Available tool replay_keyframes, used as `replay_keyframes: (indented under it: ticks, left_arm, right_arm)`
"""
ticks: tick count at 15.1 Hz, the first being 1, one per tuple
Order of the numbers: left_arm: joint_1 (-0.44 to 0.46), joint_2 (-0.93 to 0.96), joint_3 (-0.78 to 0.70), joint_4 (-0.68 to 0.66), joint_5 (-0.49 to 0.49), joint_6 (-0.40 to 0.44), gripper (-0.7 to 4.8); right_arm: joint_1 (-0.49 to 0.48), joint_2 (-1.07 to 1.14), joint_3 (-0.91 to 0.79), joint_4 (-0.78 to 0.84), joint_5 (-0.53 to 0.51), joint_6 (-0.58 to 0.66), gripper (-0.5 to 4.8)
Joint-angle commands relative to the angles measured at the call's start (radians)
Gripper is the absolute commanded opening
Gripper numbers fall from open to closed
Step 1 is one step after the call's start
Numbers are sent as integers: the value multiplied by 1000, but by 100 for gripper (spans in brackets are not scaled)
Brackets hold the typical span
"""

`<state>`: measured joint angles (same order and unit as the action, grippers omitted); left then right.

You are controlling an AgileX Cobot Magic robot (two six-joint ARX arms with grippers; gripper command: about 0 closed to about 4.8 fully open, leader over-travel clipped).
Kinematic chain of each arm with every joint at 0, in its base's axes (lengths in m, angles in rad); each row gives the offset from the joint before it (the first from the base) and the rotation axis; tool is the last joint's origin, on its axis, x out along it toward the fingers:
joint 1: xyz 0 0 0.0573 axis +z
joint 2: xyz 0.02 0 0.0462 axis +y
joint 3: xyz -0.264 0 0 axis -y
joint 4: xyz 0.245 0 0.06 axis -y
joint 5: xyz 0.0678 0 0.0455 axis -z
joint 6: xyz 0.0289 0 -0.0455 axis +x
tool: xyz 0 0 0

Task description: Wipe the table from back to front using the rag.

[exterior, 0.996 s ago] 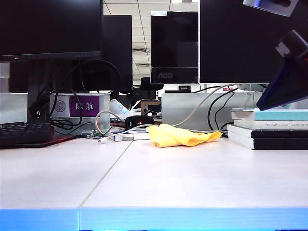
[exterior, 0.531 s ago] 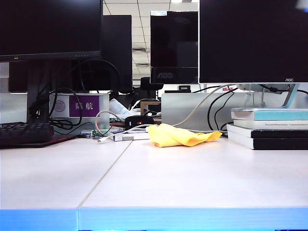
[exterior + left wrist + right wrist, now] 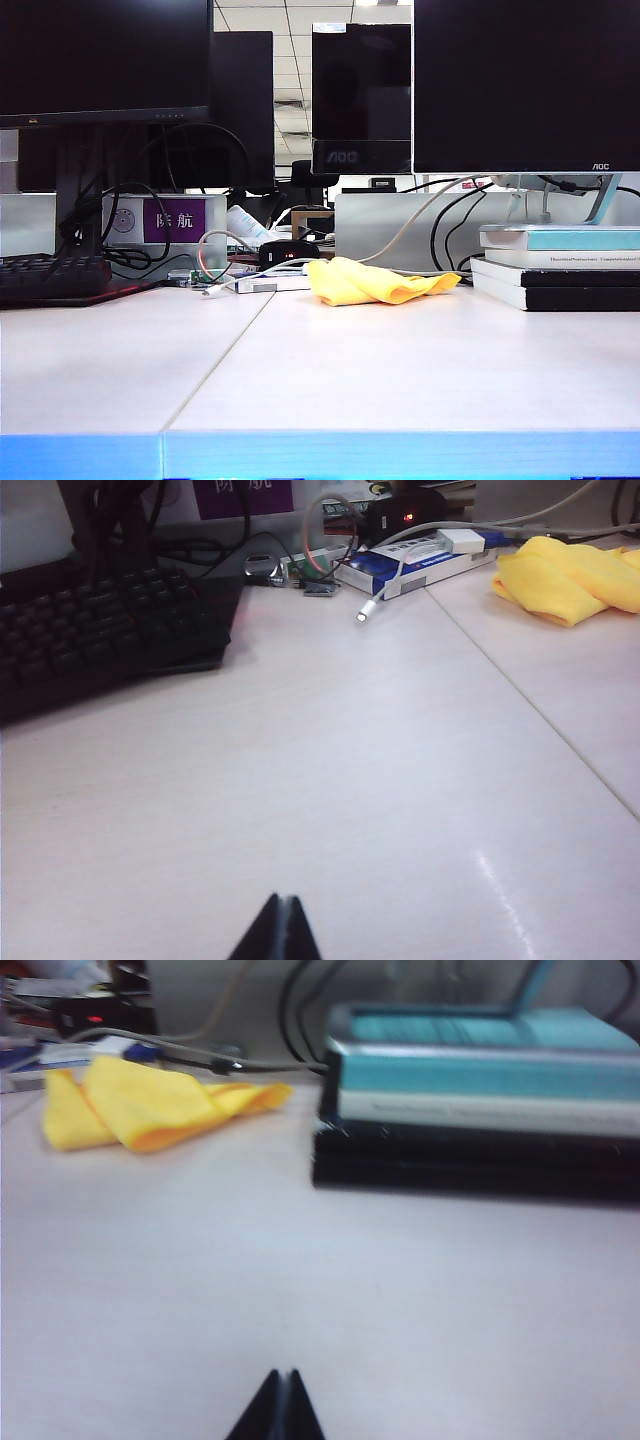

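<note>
**Op:** Rag (image 3: 375, 281) sits crumpled at the back of the table (image 3: 400, 370), just right of the seam, loose, with nothing touching it.

**Desk:** Walk me across, left to right.

**Op:** I see a black keyboard (image 3: 55, 277) at far left, then a purple sign (image 3: 174, 219) with white Chinese characters. Next comes a blue-and-white box (image 3: 420, 562) with a white cable (image 3: 385, 590) lying over it; I can't read its print. Behind the rag a dark monitor (image 3: 362, 95) reads "AOC". On the right a book stack (image 3: 560, 265) has spine lettering too small for me to read.

**Desk:** Grippers?

**Op:** Neither shows in the exterior view. My left gripper (image 3: 277, 928) hangs over bare table near the keyboard, tips pressed together, holding nothing. My right gripper (image 3: 277, 1405) is over bare table in front of the books, tips together too, well apart from the rag.
</note>
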<state>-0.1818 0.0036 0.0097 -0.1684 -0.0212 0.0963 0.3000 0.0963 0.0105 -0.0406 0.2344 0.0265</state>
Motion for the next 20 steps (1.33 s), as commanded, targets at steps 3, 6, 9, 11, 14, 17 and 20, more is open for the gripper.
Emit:
replay_keyframes:
  ticks: [3, 6, 9, 11, 14, 17, 20]
  left_arm:
    - [1, -2, -2, -18, 2, -3, -5]
    - [1, -2, -2, -17, 2, -3, -5]
    - [1, -2, -2, -18, 2, -3, -5]
    - [1, -2, -2, -18, 3, -3, -5]
    - [1, -2, -2, -18, 2, -3, -5]
    - [1, -2, -2, -18, 2, -3, -5]
    - [1, -2, -2, -18, 2, -3, -5]
  right_arm:
    - [-114, -94, -9, -114, -58, 3, 4]
    - [-180, -95, -9, -118, -79, 4, 4]
    - [-210, -95, -9, -118, -76, 55, 4]
    - [-208, -94, -9, -114, -77, 55, 4]
    - [-209, -94, -9, -113, -77, 55, 4]
    - [-209, -95, -9, -113, -77, 56, 4]
    - [-208, -95, -9, -113, -77, 55, 4]
